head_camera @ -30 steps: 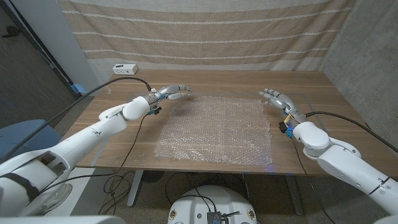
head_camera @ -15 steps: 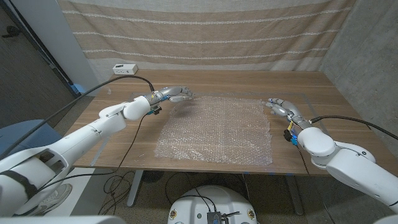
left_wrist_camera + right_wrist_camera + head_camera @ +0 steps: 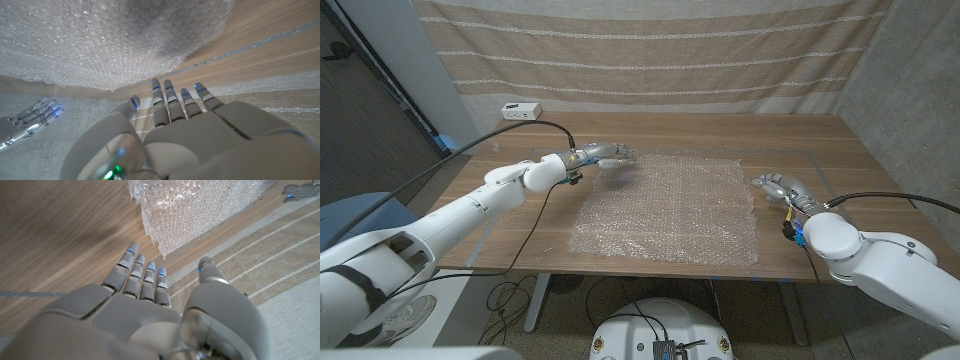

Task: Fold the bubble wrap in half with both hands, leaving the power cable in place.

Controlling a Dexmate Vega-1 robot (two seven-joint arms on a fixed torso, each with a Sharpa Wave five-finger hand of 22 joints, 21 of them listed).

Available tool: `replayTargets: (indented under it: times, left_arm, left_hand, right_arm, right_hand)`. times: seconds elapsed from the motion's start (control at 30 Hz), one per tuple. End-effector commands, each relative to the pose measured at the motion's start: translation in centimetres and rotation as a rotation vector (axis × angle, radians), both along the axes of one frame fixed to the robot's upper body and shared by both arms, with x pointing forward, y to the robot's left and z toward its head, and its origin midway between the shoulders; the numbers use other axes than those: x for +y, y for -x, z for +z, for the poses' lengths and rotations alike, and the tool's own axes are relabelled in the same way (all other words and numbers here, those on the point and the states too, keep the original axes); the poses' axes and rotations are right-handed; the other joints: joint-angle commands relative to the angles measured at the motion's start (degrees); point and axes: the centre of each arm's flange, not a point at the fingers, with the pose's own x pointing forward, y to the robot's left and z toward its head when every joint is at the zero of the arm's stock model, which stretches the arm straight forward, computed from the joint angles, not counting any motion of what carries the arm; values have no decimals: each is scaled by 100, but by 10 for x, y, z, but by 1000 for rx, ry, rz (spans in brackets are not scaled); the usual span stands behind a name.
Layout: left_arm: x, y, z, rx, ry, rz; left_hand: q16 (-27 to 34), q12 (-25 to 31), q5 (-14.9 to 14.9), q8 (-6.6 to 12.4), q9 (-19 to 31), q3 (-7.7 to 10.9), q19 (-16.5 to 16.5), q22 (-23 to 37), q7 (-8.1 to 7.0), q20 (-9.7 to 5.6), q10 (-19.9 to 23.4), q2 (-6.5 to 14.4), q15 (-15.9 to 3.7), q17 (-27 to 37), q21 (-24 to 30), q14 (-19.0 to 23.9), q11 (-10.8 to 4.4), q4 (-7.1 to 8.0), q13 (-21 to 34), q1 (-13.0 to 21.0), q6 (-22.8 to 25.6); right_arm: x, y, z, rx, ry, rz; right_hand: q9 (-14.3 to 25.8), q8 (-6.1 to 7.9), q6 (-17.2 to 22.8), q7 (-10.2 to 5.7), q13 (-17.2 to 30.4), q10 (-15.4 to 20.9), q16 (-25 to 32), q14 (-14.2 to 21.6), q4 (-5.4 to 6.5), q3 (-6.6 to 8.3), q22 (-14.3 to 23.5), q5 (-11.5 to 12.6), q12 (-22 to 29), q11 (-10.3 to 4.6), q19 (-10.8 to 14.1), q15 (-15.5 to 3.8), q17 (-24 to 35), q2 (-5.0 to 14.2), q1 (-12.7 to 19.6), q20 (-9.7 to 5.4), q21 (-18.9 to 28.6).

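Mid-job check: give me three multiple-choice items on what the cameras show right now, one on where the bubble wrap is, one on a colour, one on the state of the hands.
1. Where does the clear bubble wrap sheet lie?
A. Flat on the wooden table, between the hands
B. Draped over the table's left edge
C. Bunched in the right hand

2. What colour is the small box at the table's far left corner?
A. Red
B. White
C. Black

3. What state are the left hand and right hand in?
A. Both grip the sheet
B. One holds a cable
C. Both open, holding nothing

Answers: 1 A, the sheet lies spread out between both hands. 2 B, it shows white. 3 C, both wrist views show spread fingers off the sheet.
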Motion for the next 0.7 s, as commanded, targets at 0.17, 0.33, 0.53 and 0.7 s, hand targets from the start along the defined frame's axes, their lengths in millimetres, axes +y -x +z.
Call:
replayTargets:
  times: [0.17,0.33,0.53,0.7]
  left_arm:
    - [-12,-17,-7,71,-112,67]
    - [-16,-22,-7,92,-127,81]
    - [-21,-24,-7,103,-136,97]
    - [-22,-25,-6,110,-138,116]
  left_hand:
    - [-40,-71,45,-83,12,37,-26,7,-95,43,76,20,-178,-9,-54,-43,-131,348,17,-301,-479]
    - [-61,-99,54,-68,10,55,-66,7,-144,63,65,18,-207,-15,-80,-103,-188,397,14,-367,-671]
    - [-75,-171,60,-67,7,32,-96,10,-137,47,-66,-2,-235,-2,-102,-217,-194,487,10,-506,-920]
    - [-78,-217,68,-78,3,-2,-134,13,-127,30,-180,-18,-252,6,-126,-311,-230,531,8,-639,-1160]
  right_arm:
    - [-1,25,0,113,73,-117]
    - [-2,30,1,159,88,-152]
    - [-3,33,1,239,107,-176]
    - [-6,36,0,298,111,-160]
  right_hand:
    - [16,58,280,20,25,325,107,422,7,-16,19,-5,84,22,317,-92,24,-50,-53,7,94]
    - [19,75,384,21,28,375,115,516,2,-26,21,-1,76,2,399,-117,24,-82,-69,-18,108]
    - [24,109,651,46,36,679,178,867,-13,-31,29,21,128,9,635,-194,29,-128,-89,-36,157]
    - [26,121,819,58,40,879,231,1126,-5,-28,30,35,156,8,793,-191,39,-126,-110,-24,187]
